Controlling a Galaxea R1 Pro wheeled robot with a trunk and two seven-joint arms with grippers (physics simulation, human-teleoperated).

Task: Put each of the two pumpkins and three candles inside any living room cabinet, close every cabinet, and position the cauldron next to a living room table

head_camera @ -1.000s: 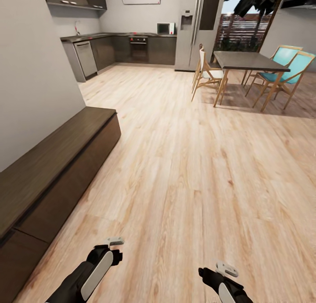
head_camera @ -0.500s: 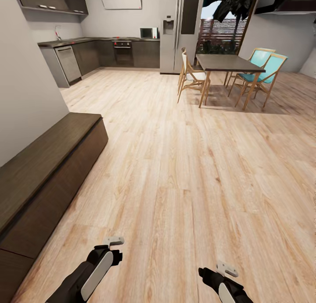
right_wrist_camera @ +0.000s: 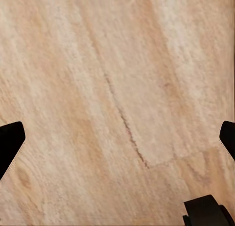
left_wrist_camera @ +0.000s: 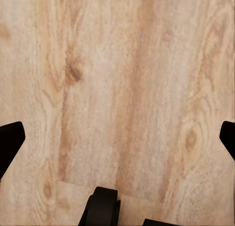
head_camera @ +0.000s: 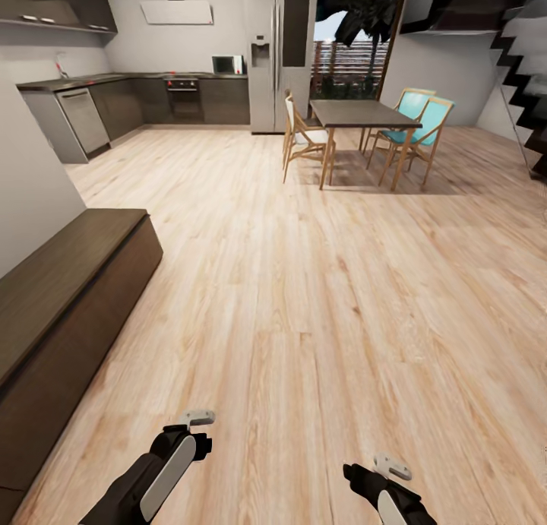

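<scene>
Currently on open wood floor point(head_camera: 304, 320). Cabinet point(head_camera: 61, 305), long and dark brown, runs along the wall left of the robot, fronts shut flat. Left tool point(left_wrist_camera: 117, 138) released, fingertips point(left_wrist_camera: 10, 142) spread wide over bare planks. Right tool point(right_wrist_camera: 117, 138) likewise released above planks. Dining table point(head_camera: 361, 115) with chairs stands far beyond the cabinet, fridge point(head_camera: 277, 54) behind it.

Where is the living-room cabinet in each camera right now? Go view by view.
Head view: the cabinet runs along the left edge, against the wall.
Left wrist view: the camera looks straight down at the plank floor.
Right wrist view: it looks at the plank floor too.
Shared landmark: the light plank floor.
</scene>
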